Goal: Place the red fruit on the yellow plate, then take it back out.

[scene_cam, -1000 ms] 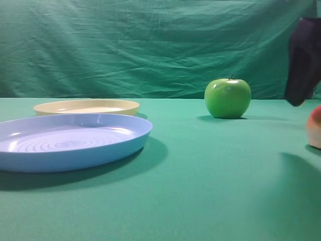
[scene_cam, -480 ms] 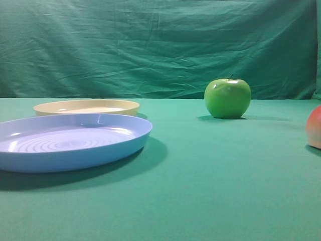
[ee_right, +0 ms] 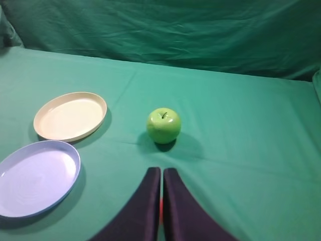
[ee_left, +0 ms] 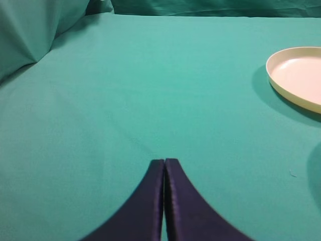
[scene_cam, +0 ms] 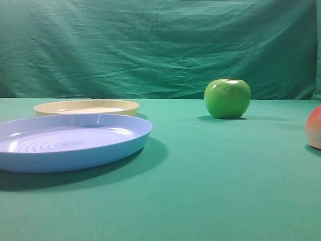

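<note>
Two plates are recorded on the green table cloth (scene_cam: pixel 215 191), which is backed by a creased green curtain (scene_cam: pixel 150 45) at the far edge. The blue plate (scene_cam: pixel 70 143), the larger of the two, lies near and to the left in the exterior view; its left rim is cut off by the frame there, though it is shown nearly whole from the right wrist. The yellow plate (scene_cam: pixel 86 107) is set just behind it, farther away, and is mostly visible above the blue rim in the exterior view; only part of it is caught at the right edge of the left wrist view. Whether the two rims touch cannot be determined from the low view; from the right wrist a narrow gap is seen.

The green apple (scene_cam: pixel 227 98) stands upright, well apart from both plates, to the right and far.

The red fruit (scene_cam: pixel 314 127) is seen only as a sliver at the right edge of the exterior view, resting on the cloth, well apart from the yellow plate. In the right wrist view it is almost wholly hidden; a thin red streak is noted between the finger bases.

The left gripper (ee_left: pixel 164 163) is observed with its jaws pressed together, holding nothing. The right gripper (ee_right: pixel 161 171) is likewise closed tip to tip, above the cloth.
</note>
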`<action>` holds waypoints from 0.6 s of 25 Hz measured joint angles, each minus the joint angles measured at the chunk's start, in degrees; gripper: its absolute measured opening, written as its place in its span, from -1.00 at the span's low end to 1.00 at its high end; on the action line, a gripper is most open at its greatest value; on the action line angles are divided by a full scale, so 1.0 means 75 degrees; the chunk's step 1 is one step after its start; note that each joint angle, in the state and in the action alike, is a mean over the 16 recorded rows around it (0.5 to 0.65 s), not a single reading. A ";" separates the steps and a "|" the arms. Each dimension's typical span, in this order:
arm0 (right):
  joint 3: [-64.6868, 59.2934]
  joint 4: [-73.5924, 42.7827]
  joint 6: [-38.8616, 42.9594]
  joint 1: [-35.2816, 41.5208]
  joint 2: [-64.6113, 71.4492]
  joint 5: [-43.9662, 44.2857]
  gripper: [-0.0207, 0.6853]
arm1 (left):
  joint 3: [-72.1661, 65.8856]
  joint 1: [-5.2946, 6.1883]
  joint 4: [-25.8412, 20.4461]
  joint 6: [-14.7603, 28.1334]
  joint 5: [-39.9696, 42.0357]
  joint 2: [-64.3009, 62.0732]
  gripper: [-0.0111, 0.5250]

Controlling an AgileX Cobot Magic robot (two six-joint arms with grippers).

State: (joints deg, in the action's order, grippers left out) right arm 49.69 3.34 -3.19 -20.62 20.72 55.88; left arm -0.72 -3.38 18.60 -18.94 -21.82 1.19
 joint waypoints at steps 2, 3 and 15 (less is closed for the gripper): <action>-0.0291 -0.0170 0.0188 0.0041 -0.0423 -0.0132 -0.94 | 0.0000 0.0000 0.0000 0.0002 0.0000 0.0000 -0.96; -0.0453 -0.0261 0.0276 0.0080 -0.0622 -0.0221 -0.94 | 0.0000 0.0000 0.0000 0.0003 0.0000 0.0000 -0.96; -0.3019 -0.1079 0.1022 0.1423 -0.2367 -0.2313 -0.94 | 0.0000 0.0000 0.0000 0.0008 0.0000 0.0000 -0.96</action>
State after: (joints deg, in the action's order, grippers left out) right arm 27.05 -4.76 4.48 -9.95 2.96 38.53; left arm -0.72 -3.38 18.60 -18.88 -21.82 1.19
